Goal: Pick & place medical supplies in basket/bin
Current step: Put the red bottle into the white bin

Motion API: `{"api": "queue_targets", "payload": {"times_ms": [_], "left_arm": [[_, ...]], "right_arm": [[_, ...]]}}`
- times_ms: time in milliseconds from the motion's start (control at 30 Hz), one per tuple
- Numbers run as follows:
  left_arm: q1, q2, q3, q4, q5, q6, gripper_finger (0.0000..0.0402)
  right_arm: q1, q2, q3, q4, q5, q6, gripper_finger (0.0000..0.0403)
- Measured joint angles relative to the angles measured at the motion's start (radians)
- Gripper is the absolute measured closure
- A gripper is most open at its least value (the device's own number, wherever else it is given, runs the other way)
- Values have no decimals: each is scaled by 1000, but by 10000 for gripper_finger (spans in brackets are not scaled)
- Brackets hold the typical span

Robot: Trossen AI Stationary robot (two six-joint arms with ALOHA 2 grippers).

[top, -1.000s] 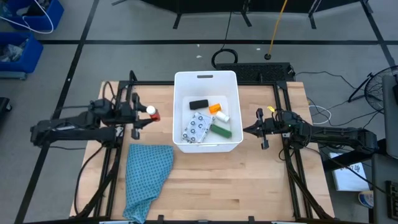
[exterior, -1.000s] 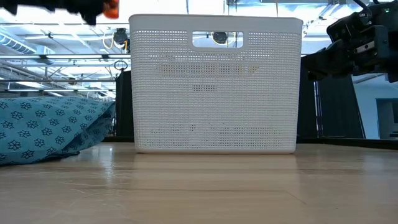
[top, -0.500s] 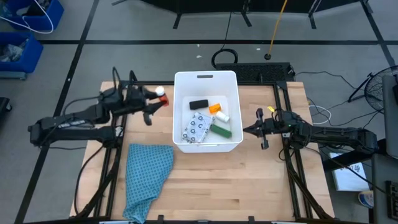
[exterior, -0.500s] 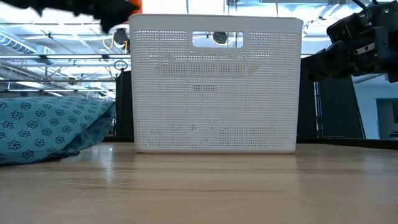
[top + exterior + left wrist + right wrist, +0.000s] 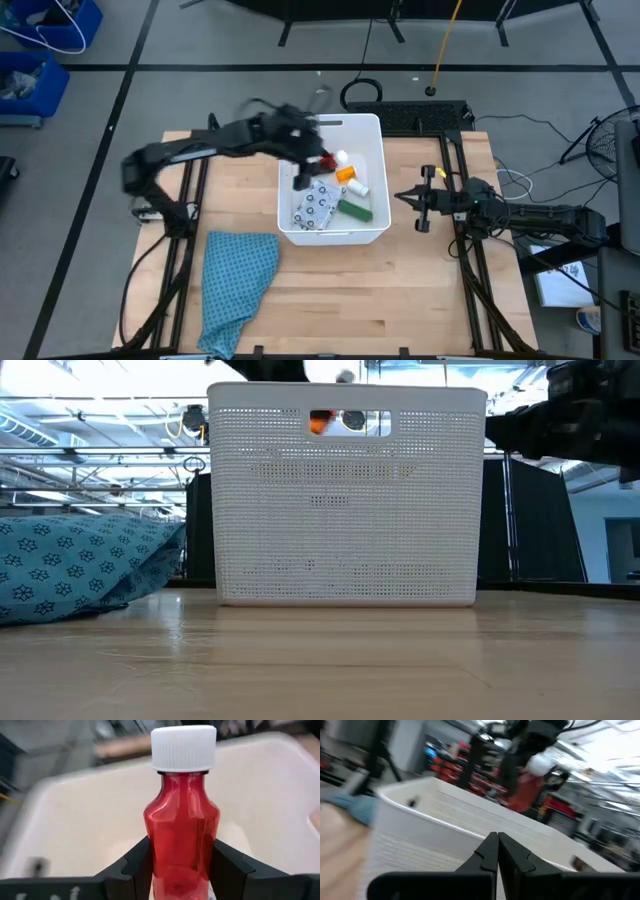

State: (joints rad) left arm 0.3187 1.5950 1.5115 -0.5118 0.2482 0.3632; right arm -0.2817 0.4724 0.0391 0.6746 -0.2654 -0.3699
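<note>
I am working at the bench (image 5: 400,290), and the white bin (image 5: 334,236) is standing in the middle of it, close to the teal cloth (image 5: 236,285) lying toward the near-left corner. I am carrying the last loose item: my left end effector (image 5: 180,870) is pinching the red bottle (image 5: 181,835) by its lower body, cap pointing away from my wrist, and is hanging over the bin's left half, above the rim. Already lying on the bin floor are the dotted packet (image 5: 318,205), the green block (image 5: 354,210), the orange bottle (image 5: 345,174) and the white cylinder (image 5: 359,187); the black block I cannot make out under my arm. As I judge it, the next move is calling for me to lower slightly inside the tall walls and spread the fingers over a bare patch. The left wall is lying close under my forearm, so I am leaving room there; the bin's centre is offering the most freedom. My right end effector (image 5: 498,851) is waiting beside the bin's right wall, fingers pressed together.
</note>
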Motion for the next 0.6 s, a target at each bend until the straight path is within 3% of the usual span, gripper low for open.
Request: {"api": "queue_targets", "payload": {"times_ms": [133,233,600], "left_arm": [[-8,172,122,-94,85,34,243],[-21,262,172,-127,135,51,243],[-142,473,195,-132,144,73,243]], "right_arm": [[0,0,0,-8,99,-27,403],[0,0,0,-16,109,-28,403],[0,0,0,-33,108,-9,403]]}}
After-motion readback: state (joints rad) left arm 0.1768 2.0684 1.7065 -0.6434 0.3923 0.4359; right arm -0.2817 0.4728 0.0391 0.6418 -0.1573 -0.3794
